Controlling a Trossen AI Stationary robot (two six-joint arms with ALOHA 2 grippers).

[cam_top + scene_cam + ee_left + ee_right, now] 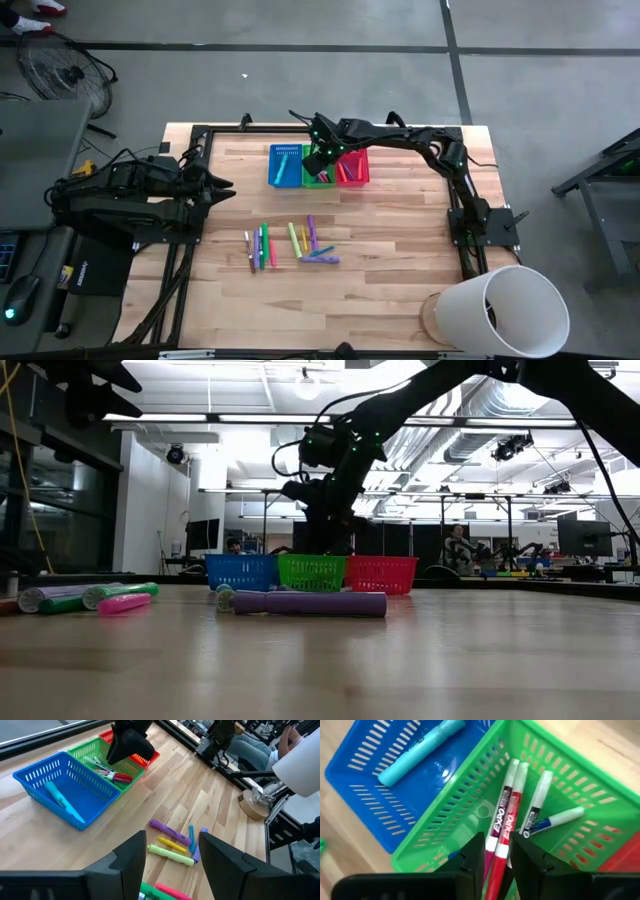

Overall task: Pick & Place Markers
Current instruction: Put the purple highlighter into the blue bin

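Right pincer [497, 852]: over the green basket [470, 795], fingers slightly apart around a red marker [506, 827]; grip or release hard to tell.
Left pincer [172, 857]: released, well apart from the green basket, at the worktop's [400, 250] left side.
Blue basket [365, 775]: beside the green one, one teal marker [420, 751].
Loose markers [290, 243]: nearer the front edge than the green basket.

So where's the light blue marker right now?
The light blue marker lies alone inside the blue basket, the leftmost of the three baskets in the high view, beside the green basket.
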